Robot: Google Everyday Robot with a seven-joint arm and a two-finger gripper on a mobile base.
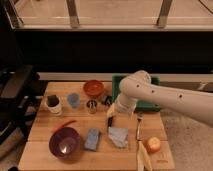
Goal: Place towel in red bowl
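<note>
Nothing placed yet: the rumpled grey-blue cloth towel [119, 136] lies well apart from the glossy round red bowl [93, 88], with the gripper [110, 121] between them, grip unclear.

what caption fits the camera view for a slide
Gripper hovers near the towel on the wooden table, red bowl farther back.
</note>
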